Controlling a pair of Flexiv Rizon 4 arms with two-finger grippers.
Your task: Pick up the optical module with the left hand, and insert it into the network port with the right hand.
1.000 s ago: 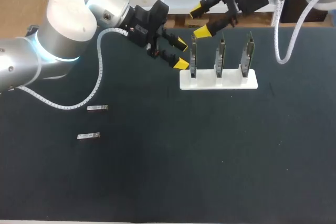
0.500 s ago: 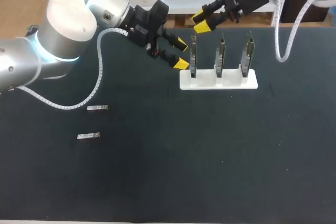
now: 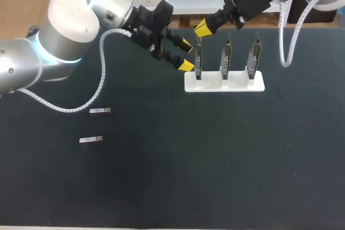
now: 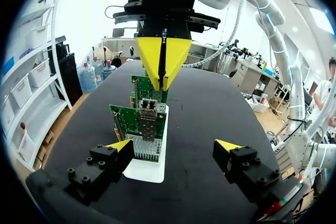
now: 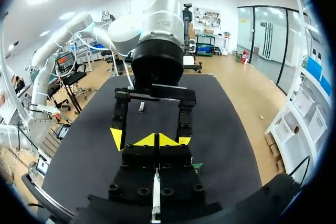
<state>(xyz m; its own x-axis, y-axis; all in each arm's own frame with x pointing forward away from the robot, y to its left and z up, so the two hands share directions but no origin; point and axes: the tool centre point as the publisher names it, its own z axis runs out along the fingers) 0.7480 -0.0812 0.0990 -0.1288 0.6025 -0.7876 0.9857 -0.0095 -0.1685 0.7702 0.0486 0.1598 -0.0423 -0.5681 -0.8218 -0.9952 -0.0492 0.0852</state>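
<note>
Dark surface (image 3: pixel 215 160): two modules (image 3: pixel 99 111) lie apart from your arms. Left jaws spread beside rack (image 3: pixel 224 82); right jaws pressed together above it.

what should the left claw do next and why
Probably carry the left claw over to the nearer optical module. The claw is open and empty beside the leftmost board, while that module and a second module lie on the table.

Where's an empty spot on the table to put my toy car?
The table is bare in front of the white stand and right of the two modules. It's crowded by the stand's left board, where the left pincer and right pincer hang.
</note>
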